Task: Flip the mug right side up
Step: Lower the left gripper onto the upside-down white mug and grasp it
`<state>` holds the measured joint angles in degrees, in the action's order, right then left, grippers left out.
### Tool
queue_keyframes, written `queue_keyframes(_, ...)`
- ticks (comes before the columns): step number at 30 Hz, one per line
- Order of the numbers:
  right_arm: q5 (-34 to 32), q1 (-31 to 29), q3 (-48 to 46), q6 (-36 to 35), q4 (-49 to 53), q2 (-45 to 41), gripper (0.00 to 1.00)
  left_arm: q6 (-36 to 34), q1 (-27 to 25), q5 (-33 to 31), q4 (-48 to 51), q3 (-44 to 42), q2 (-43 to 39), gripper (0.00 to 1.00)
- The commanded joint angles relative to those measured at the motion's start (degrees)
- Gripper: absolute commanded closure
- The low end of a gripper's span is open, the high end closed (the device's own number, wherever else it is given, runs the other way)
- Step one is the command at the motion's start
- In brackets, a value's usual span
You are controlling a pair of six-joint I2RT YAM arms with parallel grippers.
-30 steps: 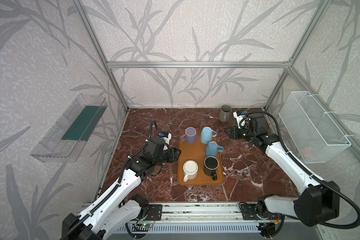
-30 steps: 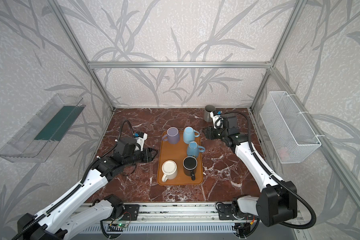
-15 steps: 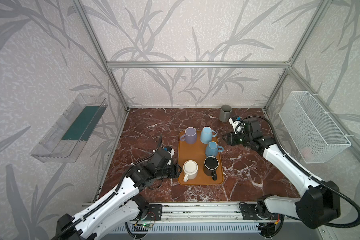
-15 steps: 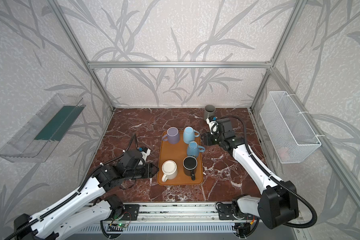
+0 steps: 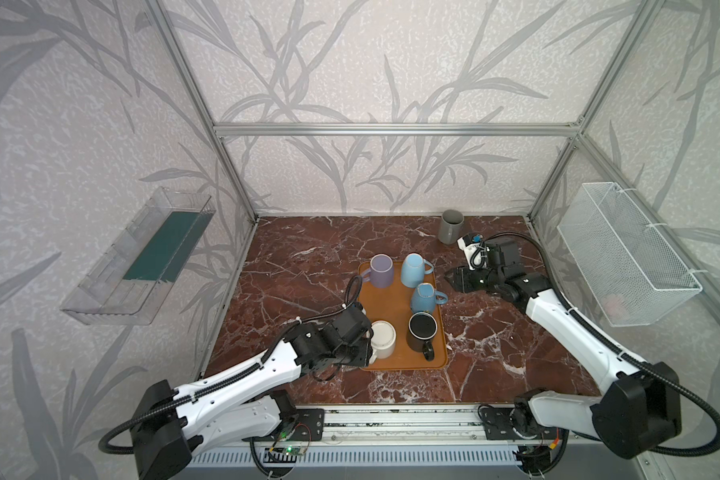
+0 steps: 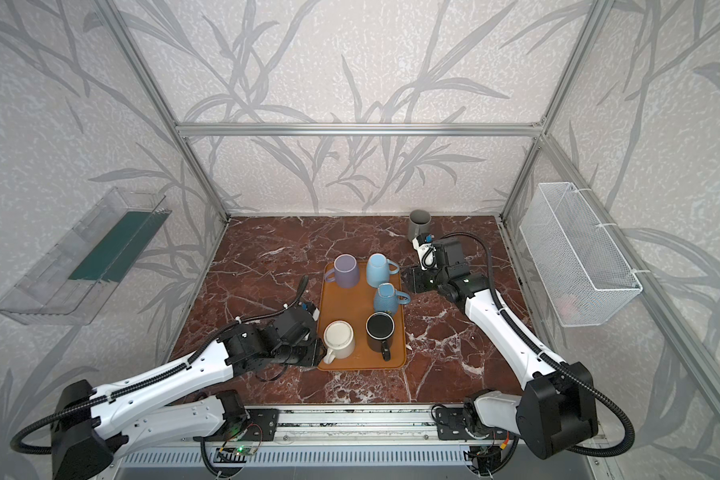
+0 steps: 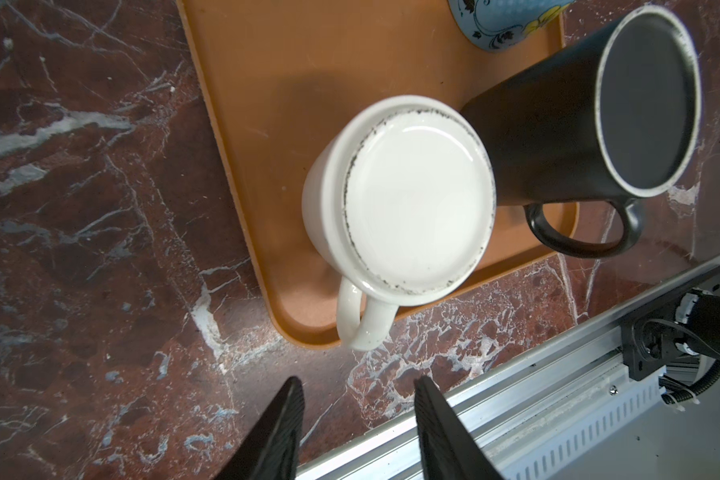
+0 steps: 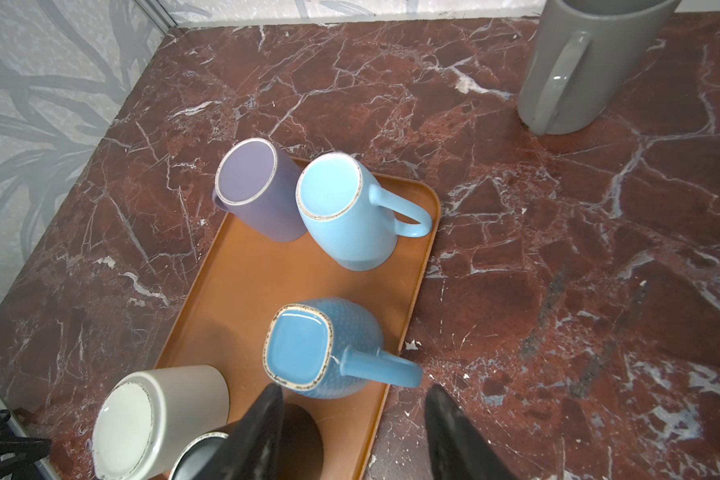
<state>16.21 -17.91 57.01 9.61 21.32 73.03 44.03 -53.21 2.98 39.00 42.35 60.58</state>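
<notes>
A white mug (image 7: 400, 195) stood upside down in the lower left corner of an orange tray (image 5: 391, 309), at the centre of both top views. Its glossy base faced up, ringed with dark speckles, and its handle reached out over the tray's corner rim. The left gripper (image 7: 356, 384) hovered just beside that handle over the marble floor, fingers apart with nothing between them.

Four more mugs stood inverted on the tray. A black mug (image 5: 422, 330) sat just right of the white one, at the lower right. A dotted blue mug (image 8: 323, 347) with a squarish base stood above it along the right edge, its handle pointing off the tray. A light blue mug (image 5: 412, 270) and a purple mug (image 5: 381, 271) stood side by side at the upper end. The right gripper (image 8: 353, 390) hung near the dotted blue mug's handle, right of the tray in both top views. Its fingers were spread and empty.

A gray mug (image 5: 451, 226) stood upright on the floor by the back wall, above and right of the tray and well apart from it.

A white wire basket (image 5: 624, 257) hung on the right wall with something pinkish inside, too faint to identify. A clear plastic bin (image 5: 138, 266) on the left wall held a dark green panel.
</notes>
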Motion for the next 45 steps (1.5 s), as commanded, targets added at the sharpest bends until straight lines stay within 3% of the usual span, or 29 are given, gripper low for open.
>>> queue_keyframes(1,-1.00,-0.30,-0.61,-0.46,1.25,-1.71,0.44,-0.61,-1.12,-2.00,0.98,2.49,2.46,0.54)
queue_keyframes(29,-2.39,-0.28,-1.82,-0.09,2.02,-2.98,0.43,-6.71,-3.45,-5.36,4.43,10.51,20.23,0.65)
queue_keyframes(45,-2.84,-0.28,-1.88,-0.25,2.11,-3.21,0.43,-7.38,-3.83,-6.61,7.59,13.59,26.21,0.70)
